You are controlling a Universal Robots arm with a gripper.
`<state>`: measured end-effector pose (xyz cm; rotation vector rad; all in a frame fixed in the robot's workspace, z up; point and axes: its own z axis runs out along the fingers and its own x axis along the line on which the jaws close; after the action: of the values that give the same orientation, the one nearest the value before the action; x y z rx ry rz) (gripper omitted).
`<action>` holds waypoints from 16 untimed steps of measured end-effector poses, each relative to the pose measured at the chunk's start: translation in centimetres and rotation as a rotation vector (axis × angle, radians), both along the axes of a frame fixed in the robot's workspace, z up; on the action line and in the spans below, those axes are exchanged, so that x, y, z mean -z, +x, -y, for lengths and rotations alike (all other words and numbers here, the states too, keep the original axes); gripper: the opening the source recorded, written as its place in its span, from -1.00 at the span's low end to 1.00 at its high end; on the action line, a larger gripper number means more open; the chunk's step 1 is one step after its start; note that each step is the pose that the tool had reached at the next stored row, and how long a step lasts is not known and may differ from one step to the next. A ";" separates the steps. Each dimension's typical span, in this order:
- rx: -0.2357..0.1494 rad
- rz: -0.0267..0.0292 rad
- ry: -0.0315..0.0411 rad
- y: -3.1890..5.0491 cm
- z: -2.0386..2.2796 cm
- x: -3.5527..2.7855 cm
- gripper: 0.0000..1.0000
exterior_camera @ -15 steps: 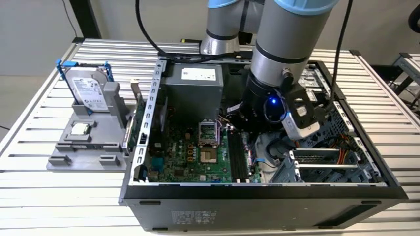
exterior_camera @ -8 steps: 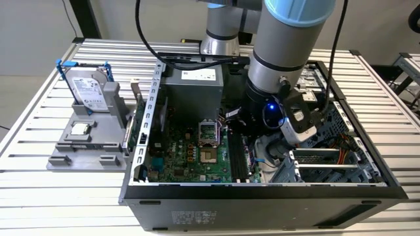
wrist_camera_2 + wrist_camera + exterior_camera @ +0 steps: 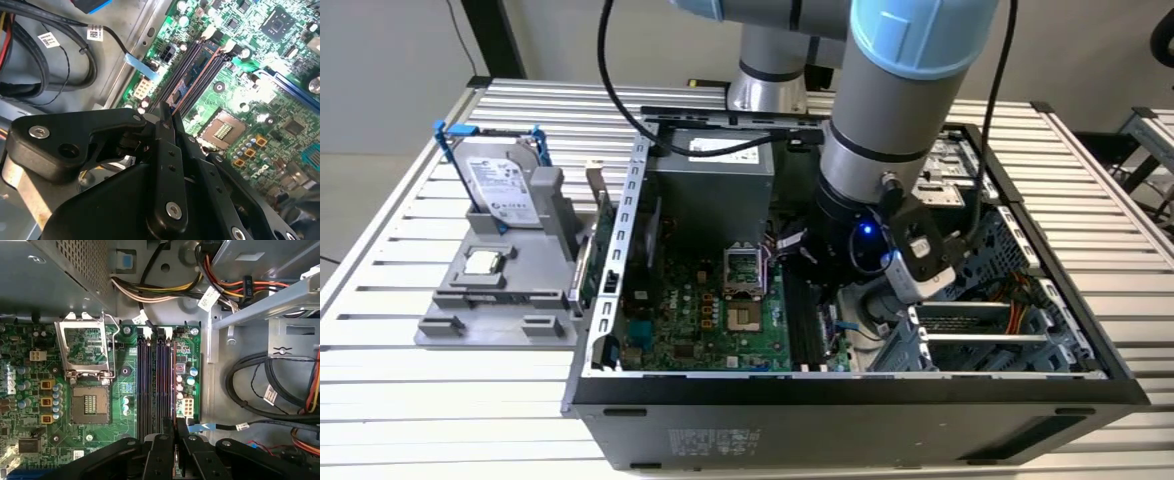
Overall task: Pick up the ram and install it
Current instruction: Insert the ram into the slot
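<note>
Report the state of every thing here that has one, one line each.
tool: shut on the ram
ram: gripped on edge, seating unclear
processor socket: open, empty
computer case: side open
hard drive: upright in grey stand

Robotics lab: slatted aluminium bench [image 3: 400,200], opened computer case [image 3: 854,390]

green motherboard [image 3: 125,375]; black fingers [image 3: 160,450]; blue-railed silver hard drive [image 3: 500,180]
</note>
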<state>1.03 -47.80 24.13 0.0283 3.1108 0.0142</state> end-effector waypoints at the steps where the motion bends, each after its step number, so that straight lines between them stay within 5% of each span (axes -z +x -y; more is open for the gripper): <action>1: 0.000 0.0000 -0.0001 -0.03 -0.01 0.14 -1.00; 9: 0.000 0.0000 -0.0002 -0.05 -0.25 1.38 -1.00; 16: 0.001 0.0001 -0.0001 -0.06 -0.25 1.40 -1.00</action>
<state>0.97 -47.55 22.73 0.0302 3.1107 0.0140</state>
